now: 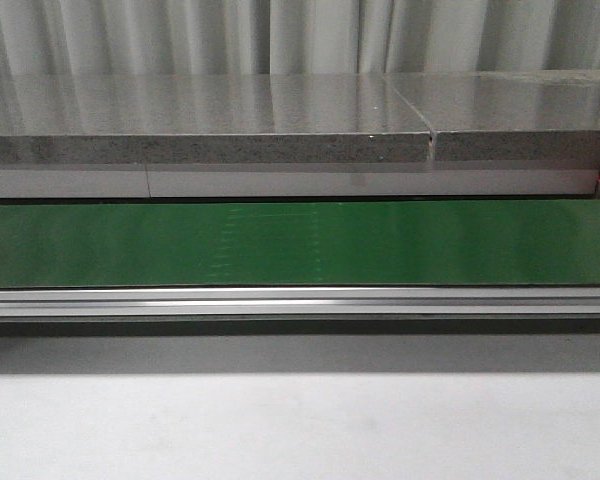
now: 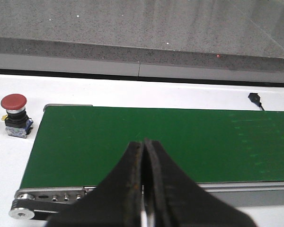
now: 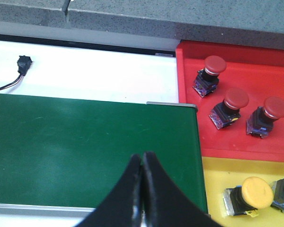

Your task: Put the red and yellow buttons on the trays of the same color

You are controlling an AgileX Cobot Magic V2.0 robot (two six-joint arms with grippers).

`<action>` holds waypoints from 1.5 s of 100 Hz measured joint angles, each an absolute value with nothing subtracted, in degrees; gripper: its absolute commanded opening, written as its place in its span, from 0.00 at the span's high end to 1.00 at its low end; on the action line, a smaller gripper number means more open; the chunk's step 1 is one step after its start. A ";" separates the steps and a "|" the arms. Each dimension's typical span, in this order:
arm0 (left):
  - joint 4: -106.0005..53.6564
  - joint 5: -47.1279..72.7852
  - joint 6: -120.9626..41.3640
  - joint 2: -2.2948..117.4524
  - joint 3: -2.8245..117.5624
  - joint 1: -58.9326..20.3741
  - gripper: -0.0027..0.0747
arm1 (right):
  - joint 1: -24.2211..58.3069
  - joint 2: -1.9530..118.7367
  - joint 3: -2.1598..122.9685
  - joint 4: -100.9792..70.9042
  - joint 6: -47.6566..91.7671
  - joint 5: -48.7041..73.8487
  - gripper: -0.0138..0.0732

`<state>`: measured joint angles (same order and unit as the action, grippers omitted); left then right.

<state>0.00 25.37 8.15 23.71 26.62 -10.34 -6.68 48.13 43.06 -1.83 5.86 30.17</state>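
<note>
Light is even and fairly dim in the front view, where the green belt [image 1: 300, 243] carries a soft pale sheen near its middle and a dark shadow band runs below its metal rail. The grey stone ledge [image 1: 200, 105] reflects the curtain folds. Both wrist views are brighter; each dark tool [image 2: 144, 189] [image 3: 142, 194] sits close and blurred.

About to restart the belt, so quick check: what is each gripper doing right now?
Left gripper: closed, holding nothing, above the green belt.
Right gripper: closed, holding nothing, above the belt near the red tray.
</note>
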 measured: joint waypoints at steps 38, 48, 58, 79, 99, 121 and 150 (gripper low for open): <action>0.54 25.51 8.15 23.71 26.08 -10.34 0.26 | -6.68 48.13 43.06 -1.83 5.86 30.17 0.92; 0.54 25.14 8.15 23.71 26.08 -10.34 0.10 | -6.68 48.13 43.06 -1.83 5.86 30.27 0.92; 0.54 24.96 8.15 23.71 26.08 -10.34 0.12 | -6.68 48.13 43.06 -1.83 5.86 30.27 0.92; 0.57 22.92 8.43 23.71 26.08 -10.34 0.17 | -6.68 48.13 43.06 -1.83 5.86 30.27 0.92; 2.41 21.16 13.27 30.33 30.26 -4.97 0.17 | -6.68 48.13 43.06 -1.83 5.86 30.27 0.92; 0.00 20.47 15.42 45.47 40.57 6.87 0.17 | -6.68 48.13 43.06 -1.83 5.86 30.27 0.92; -4.33 21.98 15.67 66.81 54.19 15.14 0.17 | -6.68 48.13 43.06 -1.83 5.86 30.27 0.92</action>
<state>-4.33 21.98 15.67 66.81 54.19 15.14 -6.68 48.13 43.06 -1.83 5.86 30.27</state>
